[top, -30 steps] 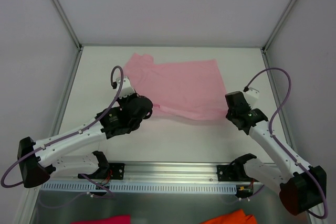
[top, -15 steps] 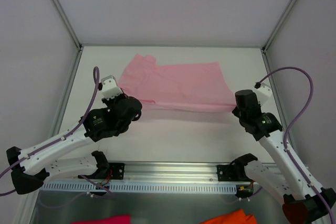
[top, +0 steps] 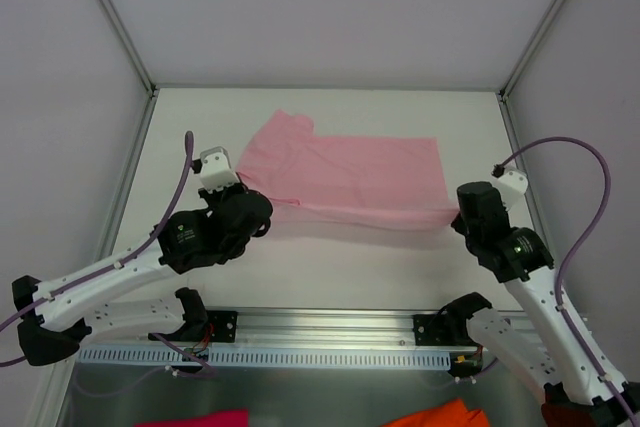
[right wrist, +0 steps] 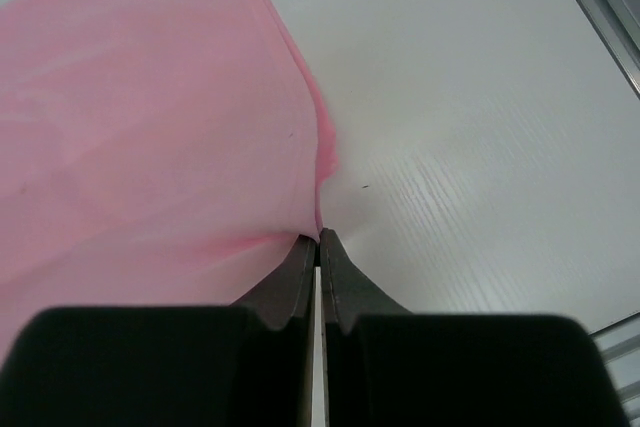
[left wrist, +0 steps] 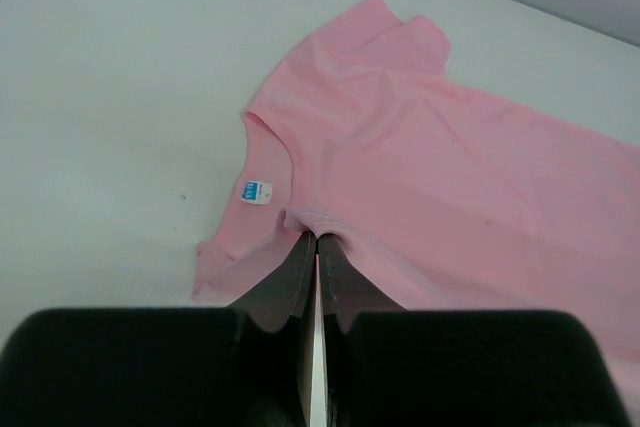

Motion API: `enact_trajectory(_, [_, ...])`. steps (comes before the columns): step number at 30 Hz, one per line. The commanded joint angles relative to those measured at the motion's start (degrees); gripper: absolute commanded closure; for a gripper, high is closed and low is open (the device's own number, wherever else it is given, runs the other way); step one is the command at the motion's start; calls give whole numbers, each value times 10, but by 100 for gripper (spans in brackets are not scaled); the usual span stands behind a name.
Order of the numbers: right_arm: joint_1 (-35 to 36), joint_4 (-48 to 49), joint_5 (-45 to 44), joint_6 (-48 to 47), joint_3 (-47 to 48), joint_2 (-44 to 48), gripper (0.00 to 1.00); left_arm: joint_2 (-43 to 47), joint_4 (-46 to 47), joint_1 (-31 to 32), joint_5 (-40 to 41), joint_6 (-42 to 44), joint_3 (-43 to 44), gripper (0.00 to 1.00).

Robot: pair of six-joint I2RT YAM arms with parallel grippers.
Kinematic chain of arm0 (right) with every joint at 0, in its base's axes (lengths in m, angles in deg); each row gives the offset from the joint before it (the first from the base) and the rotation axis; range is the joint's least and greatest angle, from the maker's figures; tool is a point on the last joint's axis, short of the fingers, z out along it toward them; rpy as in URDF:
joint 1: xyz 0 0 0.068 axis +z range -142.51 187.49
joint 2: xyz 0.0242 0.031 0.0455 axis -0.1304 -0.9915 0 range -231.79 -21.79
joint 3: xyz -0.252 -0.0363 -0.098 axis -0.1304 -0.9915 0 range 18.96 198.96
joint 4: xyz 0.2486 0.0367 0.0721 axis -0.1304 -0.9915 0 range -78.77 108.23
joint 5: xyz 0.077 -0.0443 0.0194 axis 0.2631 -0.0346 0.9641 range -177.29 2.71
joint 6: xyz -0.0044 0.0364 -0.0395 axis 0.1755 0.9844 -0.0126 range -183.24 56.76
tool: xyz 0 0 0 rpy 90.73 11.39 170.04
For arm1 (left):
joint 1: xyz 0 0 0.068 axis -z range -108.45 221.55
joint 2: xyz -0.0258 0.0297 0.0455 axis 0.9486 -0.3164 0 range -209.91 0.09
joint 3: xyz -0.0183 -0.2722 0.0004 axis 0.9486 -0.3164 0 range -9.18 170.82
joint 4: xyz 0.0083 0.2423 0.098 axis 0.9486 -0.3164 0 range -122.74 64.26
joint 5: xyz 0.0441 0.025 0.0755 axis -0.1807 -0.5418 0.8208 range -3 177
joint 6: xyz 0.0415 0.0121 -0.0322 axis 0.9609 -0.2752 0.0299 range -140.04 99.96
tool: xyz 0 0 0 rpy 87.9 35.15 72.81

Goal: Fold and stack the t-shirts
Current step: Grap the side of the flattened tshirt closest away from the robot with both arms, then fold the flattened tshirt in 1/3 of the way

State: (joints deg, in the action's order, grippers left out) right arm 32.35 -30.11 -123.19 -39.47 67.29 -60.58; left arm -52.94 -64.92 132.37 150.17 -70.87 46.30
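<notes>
The pink t-shirt (top: 350, 172) lies folded in half on the white counter (top: 330, 267), its near edge apparently lifted. The left arm's (top: 130, 267) jaws are clenched on cloth beside the neck label (left wrist: 255, 190); the right arm's (top: 530, 282) jaws pinch the opposite corner.

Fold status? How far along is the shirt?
Done: pink t-shirt lies on the table, folded in half lengthwise. In hand: left gripper pinches cloth near the neck label, right gripper the hem corner, near edge stretched between them. Left: the remaining folds, then stacking.
</notes>
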Motion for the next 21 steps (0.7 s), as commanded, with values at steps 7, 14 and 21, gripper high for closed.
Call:
enact_trajectory(7, [3,74,38,-41,16,-135,99,-59,36,3,-4,35,2,100])
enact_trajectory(14, [6,106,15,-36,40,-227,99,-124,60,-1,14,41,12,100])
enact_trajectory(21, [6,77,-59,-21,82,-280,99,-175,75,-25,7,46,26,100])
